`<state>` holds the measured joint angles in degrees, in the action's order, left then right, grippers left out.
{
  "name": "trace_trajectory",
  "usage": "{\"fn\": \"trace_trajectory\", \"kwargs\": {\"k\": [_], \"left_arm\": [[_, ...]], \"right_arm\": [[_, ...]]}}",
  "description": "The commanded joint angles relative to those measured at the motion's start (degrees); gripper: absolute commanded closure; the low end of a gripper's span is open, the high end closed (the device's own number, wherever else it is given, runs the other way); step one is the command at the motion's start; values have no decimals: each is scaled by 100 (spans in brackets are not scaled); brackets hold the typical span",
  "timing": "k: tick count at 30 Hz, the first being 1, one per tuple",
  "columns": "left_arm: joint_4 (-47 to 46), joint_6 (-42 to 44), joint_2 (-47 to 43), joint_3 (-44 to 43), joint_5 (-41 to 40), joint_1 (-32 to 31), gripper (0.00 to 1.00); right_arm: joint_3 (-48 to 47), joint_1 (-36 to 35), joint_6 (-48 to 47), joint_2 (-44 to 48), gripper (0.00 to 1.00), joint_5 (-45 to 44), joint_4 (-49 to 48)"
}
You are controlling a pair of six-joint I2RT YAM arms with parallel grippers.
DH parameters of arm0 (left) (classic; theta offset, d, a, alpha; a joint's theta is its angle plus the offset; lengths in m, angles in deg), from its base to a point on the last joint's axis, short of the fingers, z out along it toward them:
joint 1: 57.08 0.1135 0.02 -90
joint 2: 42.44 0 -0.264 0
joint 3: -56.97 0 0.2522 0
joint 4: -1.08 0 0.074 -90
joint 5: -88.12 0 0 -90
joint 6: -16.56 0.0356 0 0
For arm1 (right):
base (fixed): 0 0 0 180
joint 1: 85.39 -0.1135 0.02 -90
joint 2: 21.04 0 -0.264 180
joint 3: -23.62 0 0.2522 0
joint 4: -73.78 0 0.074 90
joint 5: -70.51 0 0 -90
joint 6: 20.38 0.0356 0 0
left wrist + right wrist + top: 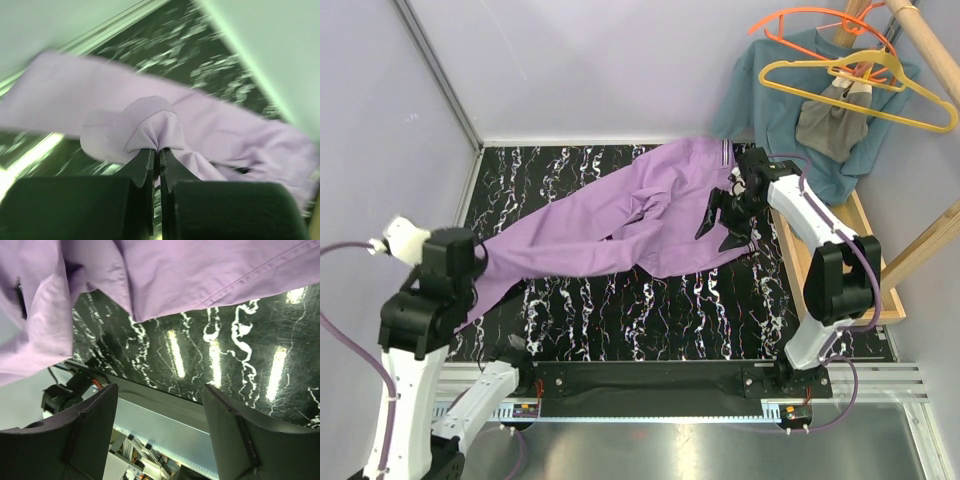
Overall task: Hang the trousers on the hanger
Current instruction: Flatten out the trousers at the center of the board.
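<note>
The lilac trousers (620, 215) lie spread across the black marbled table (650, 320), with the striped waistband (724, 152) at the back right and the legs running to the left. My left gripper (159, 151) is shut on a pinched fold of a trouser leg (150, 125) near the table's left edge. My right gripper (725, 222) hovers over the waist end, and in the right wrist view it (160, 400) stands open with nothing between its fingers and the trousers (190, 275) just beyond the tips. The yellow hanger (865, 82) hangs on the wooden rack at the back right.
An orange hanger (810, 22), a teal shirt (775, 110) and a small grey garment (832, 122) hang on the same wooden rack (920, 40). A wooden tray-like base (880, 290) sits by the table's right edge. Grey walls close in at the left and back.
</note>
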<state>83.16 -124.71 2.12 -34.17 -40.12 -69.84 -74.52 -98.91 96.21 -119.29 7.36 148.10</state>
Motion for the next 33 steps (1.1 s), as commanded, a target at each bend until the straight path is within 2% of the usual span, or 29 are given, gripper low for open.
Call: {"fn": "trace_trajectory", "kwargs": {"k": [1, 3, 9, 13, 16, 19, 24, 26, 27, 28, 29, 30, 31, 32, 33], "left_arm": [[1429, -866, -297, 908, -561, 1, 95], [1973, -1086, -491, 1059, -815, 10, 94], [2028, -411, -641, 734, -1221, 27, 93], [2028, 9, -493, 427, -2114, 36, 89], [2028, 335, -308, -135, -2730, 36, 88], [2037, 372, -359, -294, -3118, 53, 87], [2002, -217, -1176, -269, -3383, 106, 84], [1442, 237, -1631, -15, -3147, 106, 83], [1100, 910, -1782, 161, -2989, 106, 82], [731, 1073, -1940, 467, -2605, 106, 77], [753, 1023, -2020, 557, -2479, 106, 73], [945, 491, -2047, 593, -2400, 106, 62], [1556, 121, -2004, 619, -2347, 106, 21], [1919, -257, -1925, 619, -2329, 106, 6], [2053, -279, -1785, 654, -2120, 106, 1]], "right_arm": [[-149, -168, -171, -202, 25, -276, 79], [-271, -282, -207, -438, 25, -408, 44], [-605, -722, -172, -1062, 26, -602, -70], [-816, -749, 12, -1441, 26, -734, -193], [-1124, -766, 74, -1749, 26, -936, -167], [-1397, -766, 31, -2030, 27, -1138, -44], [-1362, -758, 4, -2329, 26, -1463, -61], [-1240, -766, 13, -2443, 26, -1577, -140], [-1195, -766, 22, -2487, 26, -1621, -158], [-1160, -766, 30, -2531, 26, -1691, -167], [-1125, -758, 31, -2575, 26, -1744, -149], [-1046, -758, 31, -2628, 26, -1840, -141], [-993, -740, 48, -2637, 25, -1937, -132], [-880, -705, 39, -2628, 25, -2060, -114], [-809, -670, 74, -2611, 25, -2105, -114]]}}
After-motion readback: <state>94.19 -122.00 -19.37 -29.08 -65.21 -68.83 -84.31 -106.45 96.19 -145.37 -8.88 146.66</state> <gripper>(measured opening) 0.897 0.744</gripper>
